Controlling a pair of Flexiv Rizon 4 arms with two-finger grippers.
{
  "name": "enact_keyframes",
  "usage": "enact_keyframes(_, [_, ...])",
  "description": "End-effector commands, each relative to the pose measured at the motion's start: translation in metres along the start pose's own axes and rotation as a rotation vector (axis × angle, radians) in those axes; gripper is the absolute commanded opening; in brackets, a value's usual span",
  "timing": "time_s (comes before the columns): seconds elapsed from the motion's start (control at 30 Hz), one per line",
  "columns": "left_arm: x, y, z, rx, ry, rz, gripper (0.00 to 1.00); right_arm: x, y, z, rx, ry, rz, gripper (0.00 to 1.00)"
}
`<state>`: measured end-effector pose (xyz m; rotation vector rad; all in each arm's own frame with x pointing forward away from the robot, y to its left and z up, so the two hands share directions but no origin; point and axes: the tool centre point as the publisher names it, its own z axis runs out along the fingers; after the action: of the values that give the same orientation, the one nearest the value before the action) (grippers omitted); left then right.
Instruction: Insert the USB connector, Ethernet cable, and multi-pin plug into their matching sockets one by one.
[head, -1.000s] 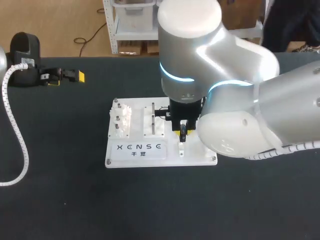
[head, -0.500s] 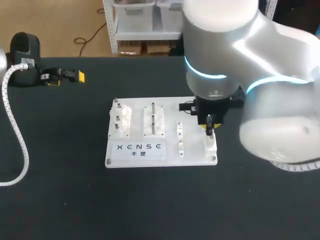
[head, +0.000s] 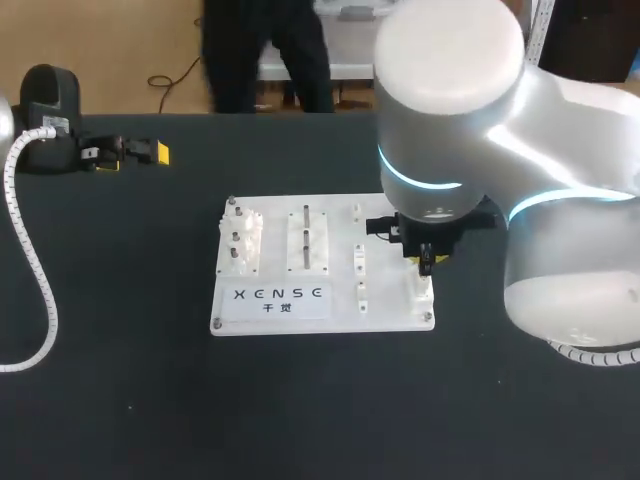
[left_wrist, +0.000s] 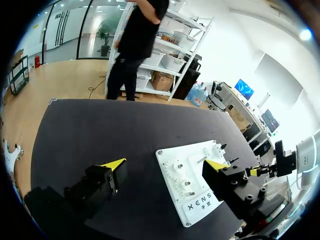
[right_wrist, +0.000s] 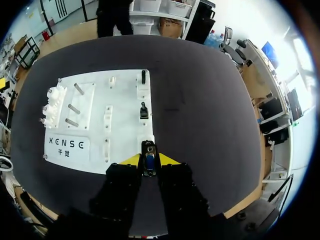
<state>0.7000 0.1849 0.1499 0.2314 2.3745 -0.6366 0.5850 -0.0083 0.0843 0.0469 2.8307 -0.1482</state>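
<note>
Plug (right_wrist: 148, 151) first: small, dark and bluish on its face, it sits pinched between the yellow tips of the right gripper (right_wrist: 149, 161), one tip touching it from each side, so the jaws stand narrow around it. Which of the three connectors it is I cannot tell. In the right wrist view it hangs over the near end of the right-hand column of the white board (right_wrist: 125, 100), at that column's nearest white block. Two dark pieces (right_wrist: 143, 110) stand upright in the blocks farther ahead along the same column.

From the head view, the right arm comes in from the right, and its gripper (head: 425, 262) is over the right edge of the board (head: 340, 315), which lies flat on the black table (head: 150, 400).

The left gripper (head: 140, 151) is at the table's far left, well apart from the board. In its own wrist view its jaws are wide — nothing between the yellow tips (left_wrist: 114, 163).
</note>
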Motion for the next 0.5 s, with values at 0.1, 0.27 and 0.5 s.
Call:
enact_keyframes(0.1, [0.0000,0.0000,0.0000,0.000,0.000,0.000,1.00,-0.0050,0.0054,0.0099,0.011,-0.006,-0.003,0.00])
enact_keyframes(0.27, [0.0000,0.0000,0.0000,0.000,0.000,0.000,1.00,-0.0058,0.0054,0.0133,0.018,-0.002,-0.006,0.00])
enact_keyframes(0.5, [0.0000,0.0000,0.0000,0.000,0.000,0.000,1.00,-0.0043,0.0041,0.0153,0.023,0.005,-0.011,0.00])
